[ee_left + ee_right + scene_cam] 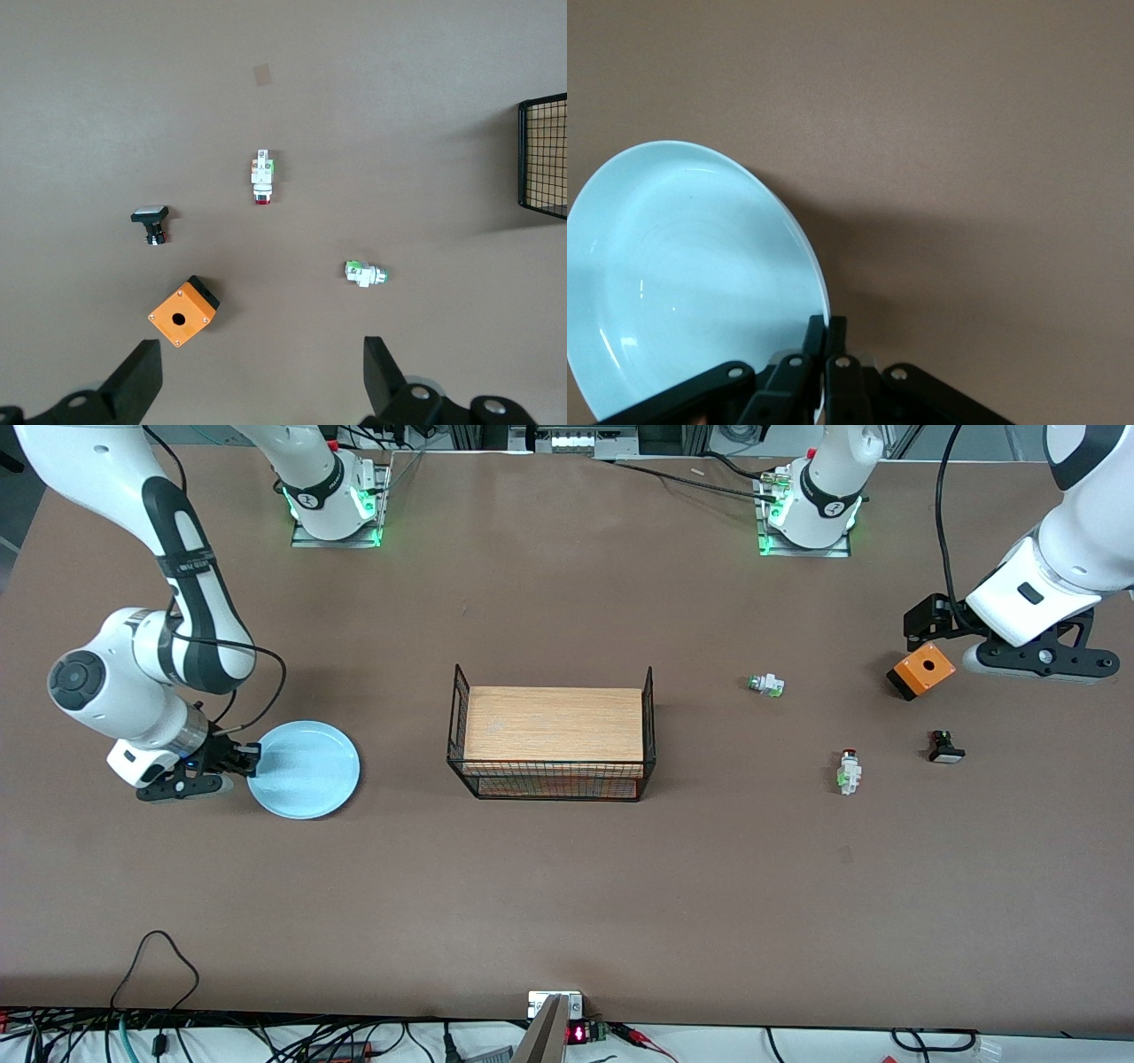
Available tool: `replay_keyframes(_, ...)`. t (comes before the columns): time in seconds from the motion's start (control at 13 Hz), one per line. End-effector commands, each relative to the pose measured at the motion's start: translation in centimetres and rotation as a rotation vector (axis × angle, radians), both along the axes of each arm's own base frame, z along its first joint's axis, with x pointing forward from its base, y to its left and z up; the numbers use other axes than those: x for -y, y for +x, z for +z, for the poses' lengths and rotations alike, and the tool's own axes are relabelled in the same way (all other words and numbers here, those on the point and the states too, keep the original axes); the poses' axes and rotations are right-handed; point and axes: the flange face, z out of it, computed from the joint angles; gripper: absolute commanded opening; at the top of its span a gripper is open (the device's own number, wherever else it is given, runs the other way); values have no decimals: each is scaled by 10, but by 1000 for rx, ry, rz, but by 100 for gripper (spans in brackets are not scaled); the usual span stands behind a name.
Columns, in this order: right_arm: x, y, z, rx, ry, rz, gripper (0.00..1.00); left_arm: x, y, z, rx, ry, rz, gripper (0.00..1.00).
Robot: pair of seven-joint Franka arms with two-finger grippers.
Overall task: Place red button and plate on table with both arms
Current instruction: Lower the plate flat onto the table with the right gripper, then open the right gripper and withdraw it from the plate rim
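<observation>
pinching the rim of the plate [306, 769] at the right arm's end of the table [567, 886], the right gripper [251, 758] could let it tip and slip. left gripper [257, 376] hangs released above the orange box [182, 312], near the red button [849, 770].

pale blue plate [306, 771], orange box [923, 670].

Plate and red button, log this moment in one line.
right pincer: shut on plate rim | left pincer: open above orange box | red button: untouched on table
</observation>
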Motion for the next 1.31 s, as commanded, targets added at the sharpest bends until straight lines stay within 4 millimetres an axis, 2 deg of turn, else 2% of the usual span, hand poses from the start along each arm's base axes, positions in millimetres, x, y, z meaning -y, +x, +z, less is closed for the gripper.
replay_keyframes(0.0,-7,-1,-16,33,13,13,0,0,-4,5,5,-4,8,100)
replay_keyframes(0.31,-25,2,-38,71,12,37,0,0,-4,5,2,-3,8,100)
replay_keyframes(0.54,-29,4,-50,88,7,45,0,0,-4,4,0,-3,8,100)
replay_keyframes(0.69,-30,5,-55,101,4,46,0,0,-4,4,0,-3,8,100)
replay_keyframes(1.0,-25,6,-53,104,4,40,2,0,-4,4,0,-3,10,100)
replay_keyframes(1.08,-25,5,-54,102,4,40,10,0,-4,4,0,-3,10,100)
replay_keyframes(1.15,-25,6,-54,102,4,40,27,0,-4,4,0,-3,10,100)
replay_keyframes(1.23,-25,6,-53,102,4,40,36,-1,-4,4,0,-3,11,100)
